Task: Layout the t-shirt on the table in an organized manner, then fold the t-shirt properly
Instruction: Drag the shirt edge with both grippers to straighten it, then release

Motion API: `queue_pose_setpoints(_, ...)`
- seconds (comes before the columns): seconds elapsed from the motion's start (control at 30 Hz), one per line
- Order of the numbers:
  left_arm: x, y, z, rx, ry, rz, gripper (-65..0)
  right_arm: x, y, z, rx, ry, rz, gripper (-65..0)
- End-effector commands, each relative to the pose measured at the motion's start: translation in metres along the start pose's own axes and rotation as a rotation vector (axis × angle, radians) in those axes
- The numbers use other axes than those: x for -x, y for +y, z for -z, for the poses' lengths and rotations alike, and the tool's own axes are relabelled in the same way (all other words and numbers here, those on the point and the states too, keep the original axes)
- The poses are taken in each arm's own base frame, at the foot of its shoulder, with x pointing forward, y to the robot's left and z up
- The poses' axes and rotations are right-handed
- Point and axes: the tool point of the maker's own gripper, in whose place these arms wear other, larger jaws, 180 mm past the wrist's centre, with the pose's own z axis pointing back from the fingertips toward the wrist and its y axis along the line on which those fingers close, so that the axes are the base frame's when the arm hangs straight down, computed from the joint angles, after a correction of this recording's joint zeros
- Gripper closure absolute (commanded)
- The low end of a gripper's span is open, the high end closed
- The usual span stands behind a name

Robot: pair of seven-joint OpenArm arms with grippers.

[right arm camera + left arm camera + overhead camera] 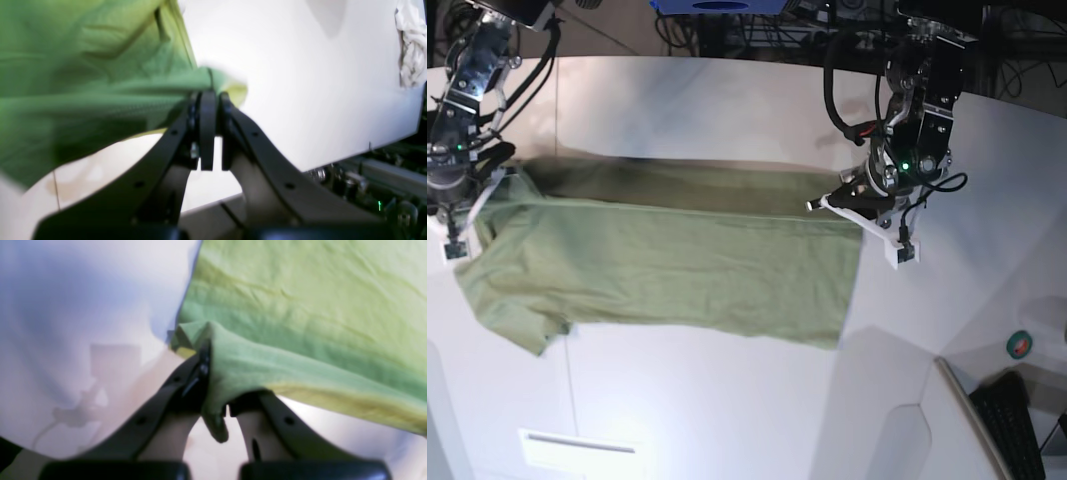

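white table (727,400), t-shirt (677,270) stretched left-right, seemingly lifted, both edges pinched

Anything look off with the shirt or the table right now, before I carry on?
Nothing damaged. The t-shirt hangs stretched between the left gripper and right gripper, its lower sleeve drooping crumpled. One stray item: a bunched white cloth lies at the far edge of the table, apart from the shirt.

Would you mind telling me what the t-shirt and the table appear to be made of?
The t-shirt looks like soft, matte knit cloth, probably cotton: it creases, drapes and bunches where the left gripper pinches it. The table seems a hard, smooth white board, perhaps laminate: in the left wrist view it carries a faint, soft-edged reflection.
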Motion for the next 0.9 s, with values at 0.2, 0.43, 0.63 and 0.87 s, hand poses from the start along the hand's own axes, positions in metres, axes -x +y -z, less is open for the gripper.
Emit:
queue_pose_setpoints(0.2, -0.019, 0.007, 0.031, -0.062, 0.027, -0.019, 0.0, -0.027, 0.017, 0.028, -0.054, 0.004, 0.013, 0.0)
queue_pose_setpoints(0.43, -0.029, -0.003, 0.047, -0.073, 0.046, 0.025, 0.0, -0.032, 0.014, 0.036, -0.028, -0.012, 0.068, 0.0)
queue_pose_setpoints(0.63, -0.025, -0.014, 0.054, -0.070, 0.069, 0.078, 0.0, -0.017, 0.019, 0.046, -0.033, 0.036, 0.064, 0.0)
queue_pose_setpoints(0.87, -0.027, -0.014, 0.054, -0.069, 0.066, 0.077, 0.0, -0.011, 0.023, 0.050, -0.045, 0.054, 0.068, 0.0)
